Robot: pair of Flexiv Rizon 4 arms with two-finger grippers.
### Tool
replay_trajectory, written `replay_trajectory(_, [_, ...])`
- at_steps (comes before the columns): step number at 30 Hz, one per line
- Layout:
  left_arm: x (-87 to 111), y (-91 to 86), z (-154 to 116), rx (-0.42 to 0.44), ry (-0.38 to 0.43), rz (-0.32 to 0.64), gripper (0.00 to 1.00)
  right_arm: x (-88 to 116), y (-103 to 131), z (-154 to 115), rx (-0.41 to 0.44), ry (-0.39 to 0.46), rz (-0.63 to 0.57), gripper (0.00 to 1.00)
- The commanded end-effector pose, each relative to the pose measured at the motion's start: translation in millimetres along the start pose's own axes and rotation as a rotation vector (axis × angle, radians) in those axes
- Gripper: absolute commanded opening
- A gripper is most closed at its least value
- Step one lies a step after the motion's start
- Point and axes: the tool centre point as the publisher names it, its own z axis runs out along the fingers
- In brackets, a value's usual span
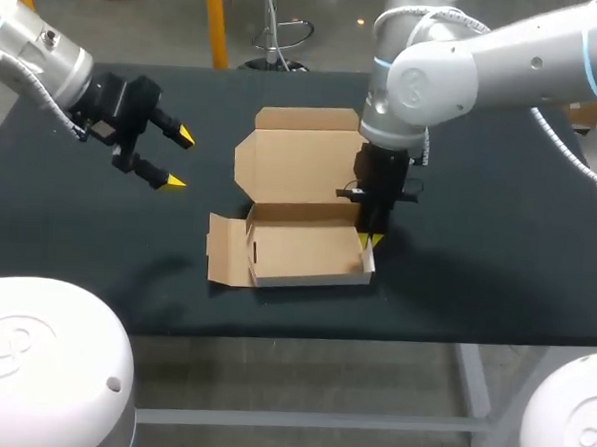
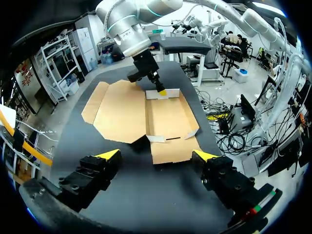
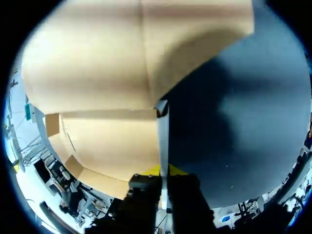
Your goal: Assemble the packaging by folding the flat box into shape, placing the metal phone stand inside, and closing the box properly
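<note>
A brown cardboard box (image 1: 302, 252) sits half folded in the middle of the table. Its lid (image 1: 294, 153) lies open toward the back and its left flap (image 1: 227, 252) lies flat. My right gripper (image 1: 371, 239) points straight down, shut on the box's right side wall (image 3: 163, 131), which stands upright as a thin edge between the yellow tips of my right gripper (image 3: 164, 170). My left gripper (image 1: 174, 159) hovers open off to the left, apart from the box. In the left wrist view, my left gripper (image 2: 157, 155) has the box (image 2: 168, 119) ahead of it. No phone stand is in view.
The black table (image 1: 497, 254) stretches bare to the right of the box and in front of it. My right arm (image 2: 139, 44) comes down at the right side of the box.
</note>
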Motion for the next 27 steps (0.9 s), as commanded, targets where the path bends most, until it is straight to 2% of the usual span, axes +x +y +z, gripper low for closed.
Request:
replay_trajectory(1, [0.0, -0.1, -0.7, -0.003, 0.002, 0.000, 1.00, 2.5, 6.3, 2.5, 0.046, -0.008, -0.002, 0.00])
replay_trajectory(13, [0.0, -0.1, -0.7, -0.003, 0.002, 0.000, 1.00, 3.1, 10.3, 7.7, 0.028, -0.015, 0.010, 0.00])
replay_trajectory(27, [0.0, -0.1, -0.7, -0.003, 0.002, 0.000, 1.00, 5.1, 13.1, 11.6, -0.017, -0.030, 0.007, 0.09])
